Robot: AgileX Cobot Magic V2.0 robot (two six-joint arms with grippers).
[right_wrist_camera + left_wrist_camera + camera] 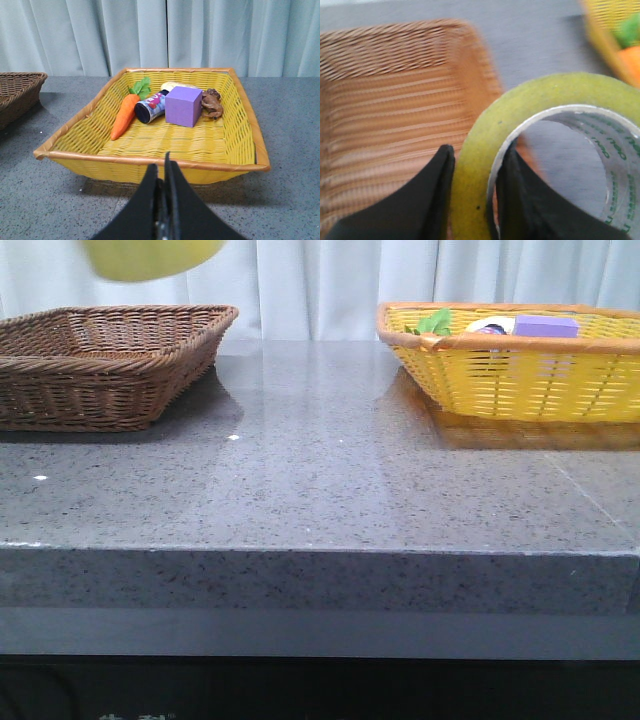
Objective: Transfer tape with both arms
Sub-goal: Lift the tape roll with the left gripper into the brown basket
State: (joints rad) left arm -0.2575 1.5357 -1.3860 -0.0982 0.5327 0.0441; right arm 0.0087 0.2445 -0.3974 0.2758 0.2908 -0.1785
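Observation:
My left gripper is shut on the tape, a fat yellow roll with a white core printed in green; one finger is outside the roll's wall and one inside the core. The roll hangs over the right edge of the brown wicker basket. In the front view only the roll's yellow underside shows at the top left, above the brown basket; the left arm itself is out of frame. My right gripper is shut and empty, high over the table in front of the yellow basket.
The yellow basket stands at the back right and holds a toy carrot, a small can, a purple box and a brown figure. The grey stone table lies between the baskets. A pale curtain hangs behind.

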